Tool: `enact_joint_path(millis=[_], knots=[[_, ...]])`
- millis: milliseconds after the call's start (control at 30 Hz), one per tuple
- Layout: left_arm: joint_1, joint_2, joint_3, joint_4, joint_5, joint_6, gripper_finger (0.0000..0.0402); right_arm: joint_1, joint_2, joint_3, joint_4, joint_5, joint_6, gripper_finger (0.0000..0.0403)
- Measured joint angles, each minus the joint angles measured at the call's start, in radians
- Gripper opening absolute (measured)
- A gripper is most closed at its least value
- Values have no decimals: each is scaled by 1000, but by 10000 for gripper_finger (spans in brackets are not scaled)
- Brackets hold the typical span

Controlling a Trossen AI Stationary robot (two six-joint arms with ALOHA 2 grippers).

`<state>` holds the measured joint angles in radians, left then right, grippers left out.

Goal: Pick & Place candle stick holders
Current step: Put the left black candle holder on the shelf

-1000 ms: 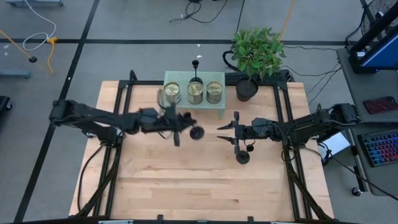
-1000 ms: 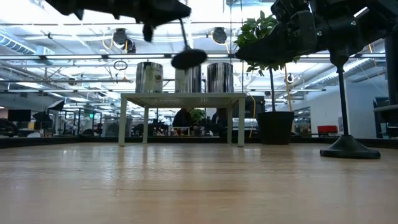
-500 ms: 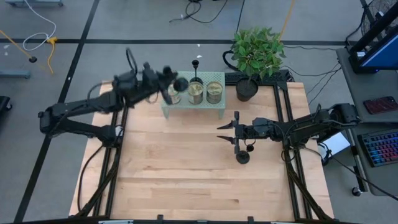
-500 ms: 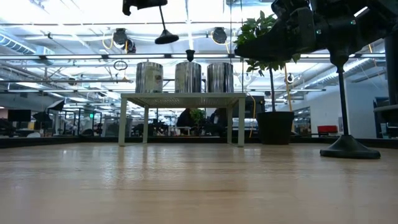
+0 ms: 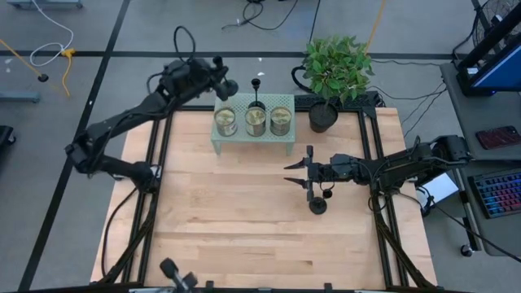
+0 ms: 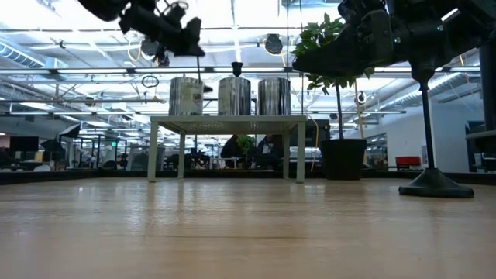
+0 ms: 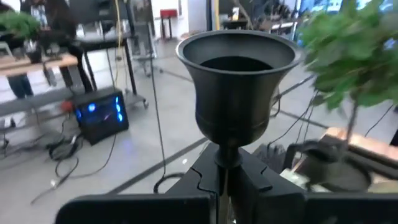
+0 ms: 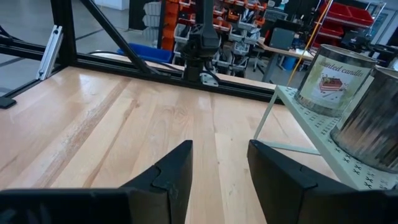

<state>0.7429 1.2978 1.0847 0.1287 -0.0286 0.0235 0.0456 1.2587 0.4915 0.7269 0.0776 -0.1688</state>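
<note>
Black and matte, one candlestick (image 7: 235, 93) sits clamped by its stem in my left pincer (image 5: 218, 85), cup end pointing up. From above, that pincer is raised over the far left corner of the counter (image 5: 244, 228), just beside the small pale green stand (image 5: 254, 134) that carries three metal tins (image 5: 253, 121). The held candlestick's round base (image 5: 230, 86) shows just above the leftmost tin.

A second candlestick (image 5: 256, 91) stands upright at the stand's far edge, behind the middle tin. A third candlestick (image 5: 317, 202) stands on the bare wood right of centre, close under my right arm.

My right pincer (image 5: 297, 175) hangs just in front of the stand's right end, fingers (image 8: 168, 171) apart and holding nothing; its wrist camera looks across the wood toward the stand's leg and tins. A potted plant (image 5: 335, 69) stands at the far right corner, beside the stand.
</note>
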Motion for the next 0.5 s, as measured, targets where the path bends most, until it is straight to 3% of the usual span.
enact_joint_path(millis=[267,500], knots=[[87,70,0,-8,107,-52,14,0,0,0,-27,0,0,146],[95,94,0,-115,116,-53,12,0,0,0,-29,0,0,146]])
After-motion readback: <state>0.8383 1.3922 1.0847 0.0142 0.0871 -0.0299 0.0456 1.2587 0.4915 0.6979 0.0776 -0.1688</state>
